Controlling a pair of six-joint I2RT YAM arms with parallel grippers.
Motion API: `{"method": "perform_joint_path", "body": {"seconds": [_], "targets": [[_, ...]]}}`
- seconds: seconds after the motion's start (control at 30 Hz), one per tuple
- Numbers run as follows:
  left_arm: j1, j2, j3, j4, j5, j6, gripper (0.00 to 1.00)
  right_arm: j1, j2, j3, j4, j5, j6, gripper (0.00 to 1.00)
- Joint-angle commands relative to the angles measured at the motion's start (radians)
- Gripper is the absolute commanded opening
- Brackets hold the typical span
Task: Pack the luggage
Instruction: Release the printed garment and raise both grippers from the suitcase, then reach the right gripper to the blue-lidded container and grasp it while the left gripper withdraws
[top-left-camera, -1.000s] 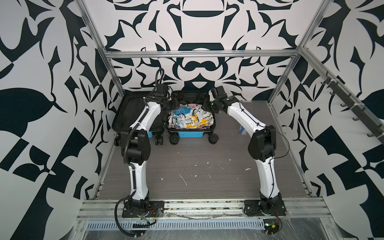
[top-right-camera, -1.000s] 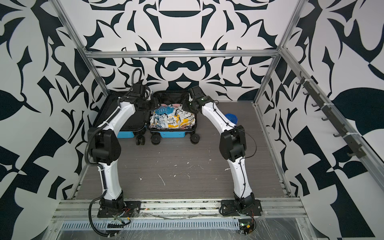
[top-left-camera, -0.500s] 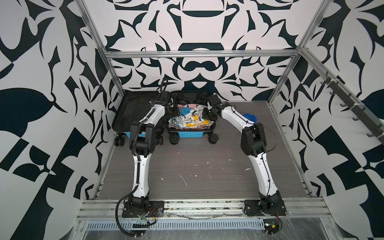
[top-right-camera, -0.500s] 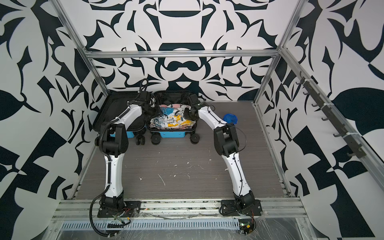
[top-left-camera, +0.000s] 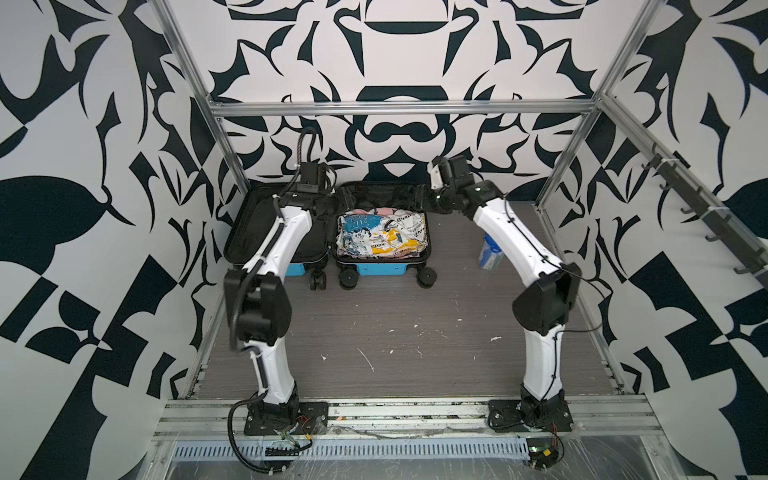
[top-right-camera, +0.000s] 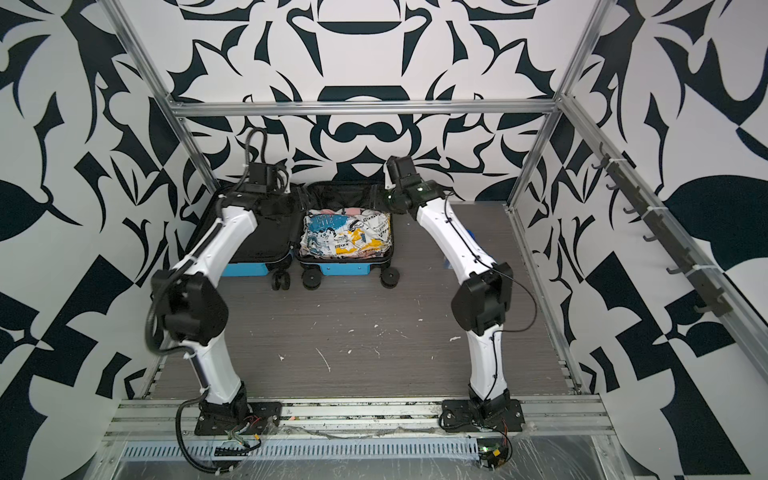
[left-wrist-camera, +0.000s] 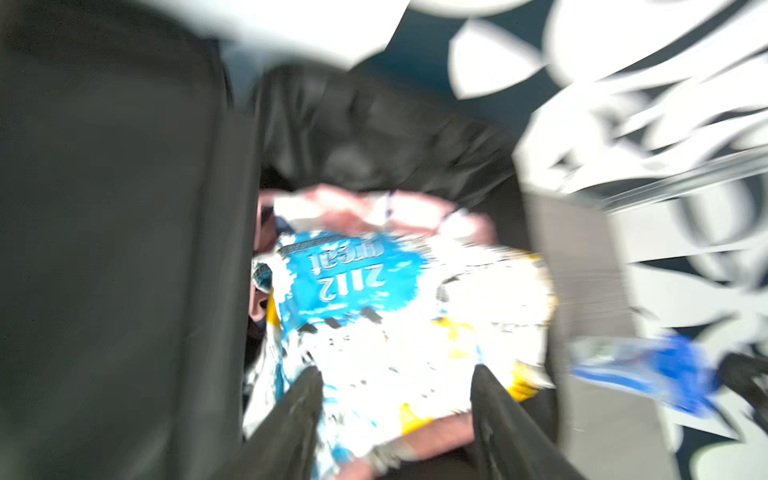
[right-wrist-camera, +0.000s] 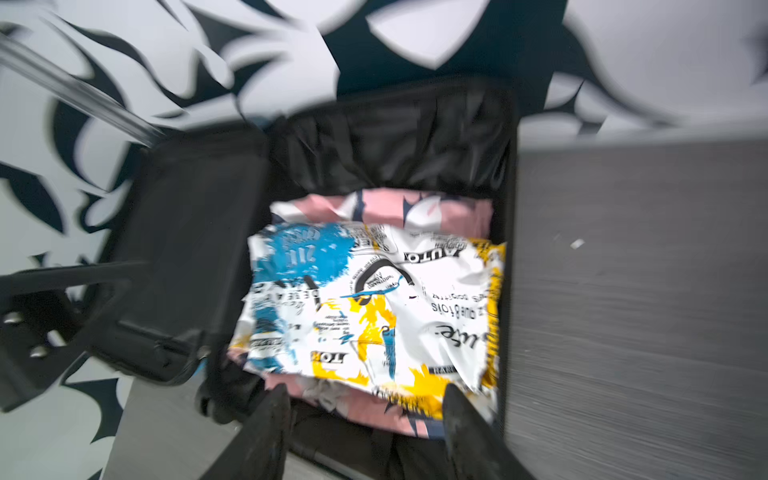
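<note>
The luggage (top-left-camera: 382, 269) (top-right-camera: 347, 269), a small blue suitcase, lies open at the back of the table. Its left half (top-left-camera: 249, 232) shows only black lining. The right half holds a folded white, blue and yellow printed garment (top-left-camera: 380, 235) (left-wrist-camera: 395, 316) (right-wrist-camera: 374, 299) on top of a pink one (right-wrist-camera: 436, 208). Above the printed garment's near end, my left gripper (left-wrist-camera: 395, 369) is open with nothing between its fingers. My right gripper (right-wrist-camera: 365, 386) is open too, empty, over the clothes at the edge of that half. Both wrist views are blurred.
A clear bottle with a blue cap (top-left-camera: 489, 253) (left-wrist-camera: 648, 370) lies on the table right of the luggage, partly behind my right arm. The luggage's black wheels (top-left-camera: 349, 280) face the front. A rail of hooks (top-left-camera: 698, 208) runs along the right wall. White scraps dot the table.
Half a second ago both arms were stretched low into the luggage; they have since lifted and drawn back above it. The printed garment now lies flatter in the right half.
</note>
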Motion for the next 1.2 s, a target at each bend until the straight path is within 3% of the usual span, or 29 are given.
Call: {"method": "perform_joint_path", "body": {"seconds": [0.0, 0.23, 0.27, 0.3, 0.5, 0.53, 0.57, 0.6, 0.87, 1.17], "targets": [[0.006, -0.176, -0.141, 0.089, 0.043, -0.013, 0.65, -0.028, -0.169, -0.118, -0.095, 0.103, -0.114, 0.70], [-0.016, -0.566, -0.667, 0.450, 0.217, -0.228, 0.84, -0.207, -0.471, -0.471, -0.104, 0.151, -0.146, 0.81], [-0.026, -0.602, -0.727, 0.472, 0.227, -0.244, 0.96, -0.246, -0.500, -0.516, -0.107, 0.150, -0.144, 0.81], [-0.041, -0.641, -0.781, 0.483, 0.224, -0.252, 0.99, -0.280, -0.524, -0.557, -0.105, 0.148, -0.141, 0.82], [-0.124, -0.808, -1.044, 0.459, 0.149, -0.287, 0.99, -0.419, -0.532, -0.696, -0.062, 0.076, -0.121, 0.84], [-0.132, -0.835, -1.090, 0.466, 0.140, -0.303, 0.99, -0.425, -0.513, -0.695, -0.059, 0.071, -0.117, 0.88], [-0.138, -0.856, -1.123, 0.470, 0.135, -0.311, 0.99, -0.427, -0.493, -0.687, -0.060, 0.069, -0.115, 1.00], [-0.141, -0.879, -1.157, 0.469, 0.128, -0.320, 0.99, -0.428, -0.470, -0.673, -0.064, 0.069, -0.112, 1.00], [-0.142, -0.984, -1.253, 0.396, 0.100, -0.321, 0.99, -0.428, -0.336, -0.554, -0.090, 0.077, -0.096, 1.00], [-0.143, -0.968, -1.246, 0.368, 0.068, -0.312, 0.99, -0.428, -0.229, -0.459, -0.122, 0.127, -0.067, 1.00]]}}
